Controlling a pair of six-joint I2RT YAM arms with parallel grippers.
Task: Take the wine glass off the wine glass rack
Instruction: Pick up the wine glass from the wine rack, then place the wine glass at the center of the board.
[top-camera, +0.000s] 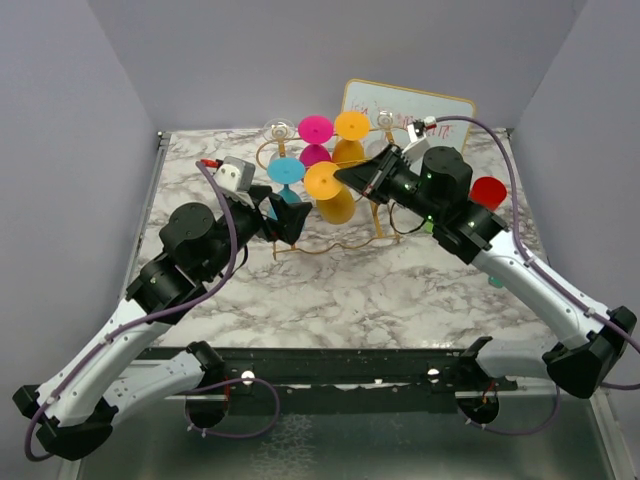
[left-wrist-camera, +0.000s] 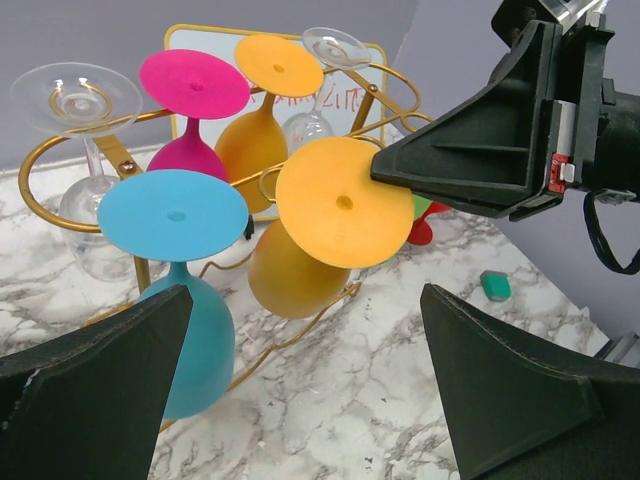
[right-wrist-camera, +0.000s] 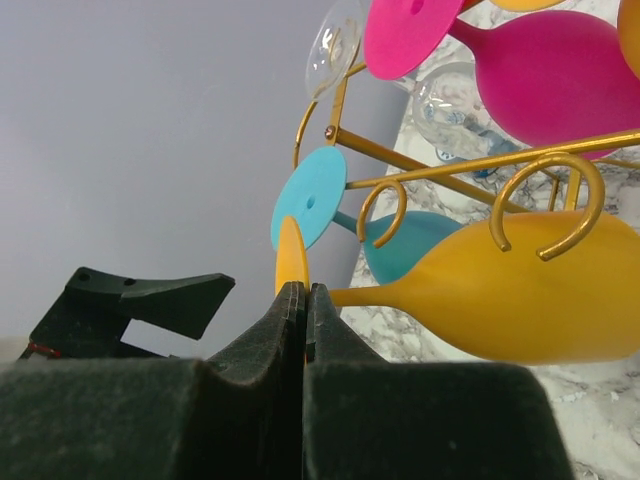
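Observation:
The gold wire wine glass rack (top-camera: 375, 236) stands mid-table with several glasses hanging upside down. An orange wine glass (top-camera: 337, 205) hangs at its front, tilted, its stem already in front of the rack's curled ends (right-wrist-camera: 545, 205). My right gripper (top-camera: 347, 173) is shut on the edge of that glass's round foot (right-wrist-camera: 291, 255), seen edge-on in the right wrist view. My left gripper (top-camera: 285, 215) is open, at the rack's left front beside a blue glass (left-wrist-camera: 172, 215), holding nothing. In the left wrist view the orange foot (left-wrist-camera: 335, 200) meets the right fingers (left-wrist-camera: 470, 150).
A pink glass (top-camera: 315, 130), a second orange glass (top-camera: 351, 127) and clear glasses (top-camera: 279, 131) hang further back. A gold-framed whiteboard (top-camera: 405, 105) leans behind. A red object (top-camera: 488, 190) lies right of the rack; a small green item (left-wrist-camera: 495, 285) lies on the marble.

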